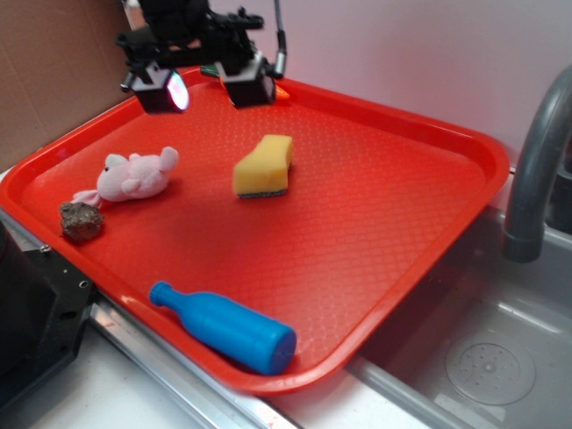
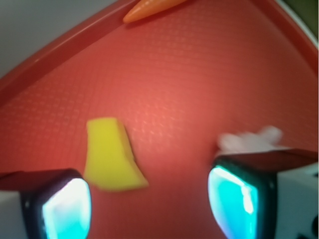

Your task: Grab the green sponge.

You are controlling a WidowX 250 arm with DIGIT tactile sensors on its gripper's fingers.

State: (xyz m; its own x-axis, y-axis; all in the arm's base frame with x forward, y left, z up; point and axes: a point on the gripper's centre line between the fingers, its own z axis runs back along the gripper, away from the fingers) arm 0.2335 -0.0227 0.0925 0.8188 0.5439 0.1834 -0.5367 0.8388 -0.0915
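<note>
The green sponge (image 1: 263, 166) is a yellow foam block with a thin dark green layer along its underside, lying near the middle of the red tray (image 1: 375, 223). My gripper (image 1: 214, 88) hangs in the air over the tray's back left part, above and behind the sponge, with its jaws wide apart and nothing between them. In the wrist view the sponge (image 2: 110, 154) shows as a blurred yellow block on the tray (image 2: 189, 89), just past the left fingertip (image 2: 65, 206), while the gripper (image 2: 149, 204) stands open over bare red plastic.
A pink plush animal (image 1: 136, 174) and a brown rock (image 1: 81, 221) lie at the tray's left. A blue bottle (image 1: 225, 327) lies along the front rim. An orange carrot (image 2: 149, 7) rests by the back rim. A grey tap (image 1: 536, 161) and sink (image 1: 483, 357) stand to the right.
</note>
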